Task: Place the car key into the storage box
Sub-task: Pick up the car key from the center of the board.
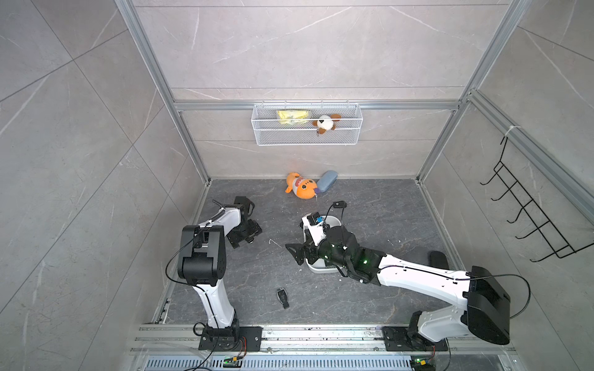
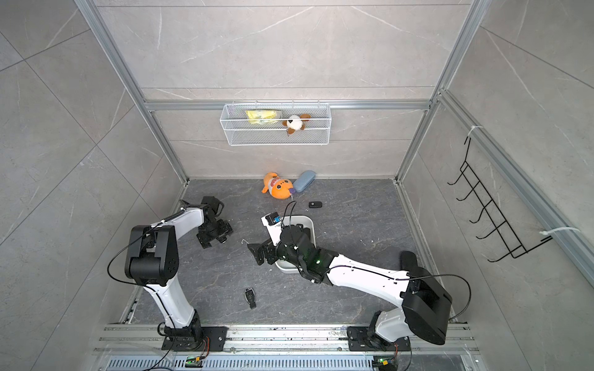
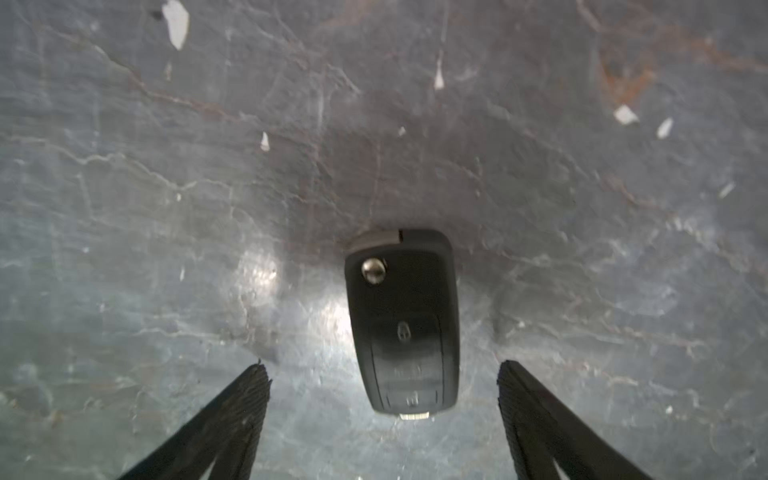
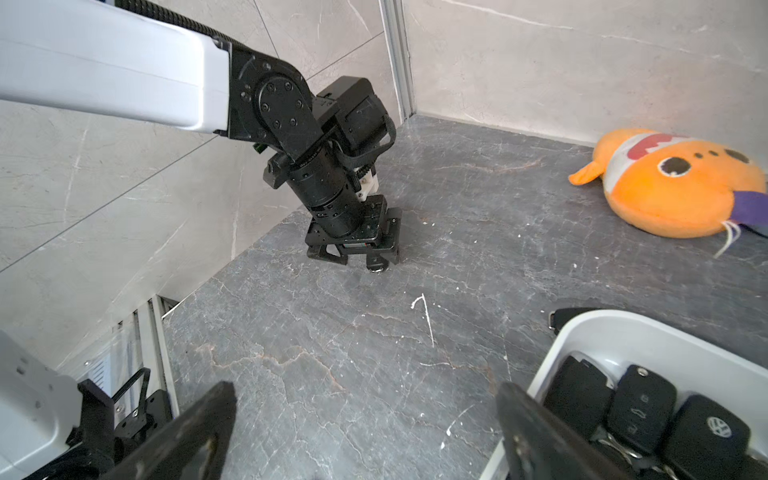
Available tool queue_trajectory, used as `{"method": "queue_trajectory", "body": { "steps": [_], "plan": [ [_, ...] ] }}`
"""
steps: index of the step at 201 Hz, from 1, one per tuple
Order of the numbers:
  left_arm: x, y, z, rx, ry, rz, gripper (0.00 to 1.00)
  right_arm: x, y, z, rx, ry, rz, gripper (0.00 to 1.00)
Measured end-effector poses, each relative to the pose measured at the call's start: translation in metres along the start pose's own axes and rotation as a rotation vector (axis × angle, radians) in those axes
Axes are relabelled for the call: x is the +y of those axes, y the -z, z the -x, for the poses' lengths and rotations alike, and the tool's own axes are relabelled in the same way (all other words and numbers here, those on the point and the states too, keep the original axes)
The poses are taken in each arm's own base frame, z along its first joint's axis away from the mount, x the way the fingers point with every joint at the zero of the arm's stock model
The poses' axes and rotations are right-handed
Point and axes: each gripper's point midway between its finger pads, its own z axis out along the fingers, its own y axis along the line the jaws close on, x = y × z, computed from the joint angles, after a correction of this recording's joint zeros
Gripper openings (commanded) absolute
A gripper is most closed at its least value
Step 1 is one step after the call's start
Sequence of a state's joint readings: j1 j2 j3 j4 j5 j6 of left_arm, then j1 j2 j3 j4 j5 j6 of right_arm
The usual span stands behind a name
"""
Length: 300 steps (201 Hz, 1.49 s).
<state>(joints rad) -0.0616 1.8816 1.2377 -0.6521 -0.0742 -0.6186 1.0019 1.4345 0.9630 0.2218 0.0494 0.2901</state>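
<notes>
Left of centre in a top view, my left gripper (image 1: 245,234) hangs, jaws spread either side of the car key (image 3: 401,324) lying untouched on the dark floor (image 3: 166,208); mid-frame, my right gripper (image 1: 292,253) gapes empty beside the storage box (image 1: 321,269).

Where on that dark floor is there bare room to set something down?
Bare: the stretch between the left claw and the white tub, and the far right corner behind the tub. Crowded: the tub itself, packed with car keys under the right arm, and mid-back wall, where plush fish and blue case lie.
</notes>
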Motion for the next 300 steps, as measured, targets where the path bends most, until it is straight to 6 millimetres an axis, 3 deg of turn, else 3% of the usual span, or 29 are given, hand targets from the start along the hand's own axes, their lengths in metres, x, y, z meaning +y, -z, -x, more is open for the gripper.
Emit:
{"method": "queue_trajectory", "body": {
  "steps": [46, 80, 144, 178, 224, 300],
  "plan": [
    [-0.001, -0.006, 0.01, -0.008, -0.018, 0.004, 0.6, -0.003, 0.0, 0.0, -0.003, 0.015, -0.015, 1.0],
    [-0.003, -0.006, 0.015, -0.019, -0.026, -0.007, 0.33, -0.004, 0.0, -0.003, 0.009, 0.016, -0.022, 1.0],
    [-0.006, -0.004, 0.014, -0.02, -0.03, -0.03, 0.33, -0.008, 0.007, -0.001, 0.001, 0.017, -0.048, 1.0],
    [-0.014, 0.008, -0.006, -0.004, -0.053, -0.057, 0.33, -0.016, 0.018, -0.004, -0.01, 0.017, -0.083, 1.0],
    [-0.055, 0.046, -0.036, -0.037, -0.133, -0.133, 0.33, -0.028, 0.035, -0.008, -0.022, 0.016, -0.14, 0.99],
    [-0.126, 0.078, -0.135, -0.022, -0.298, -0.173, 0.33, -0.046, 0.076, -0.015, -0.027, 0.0, -0.218, 1.0]
  ]
}}
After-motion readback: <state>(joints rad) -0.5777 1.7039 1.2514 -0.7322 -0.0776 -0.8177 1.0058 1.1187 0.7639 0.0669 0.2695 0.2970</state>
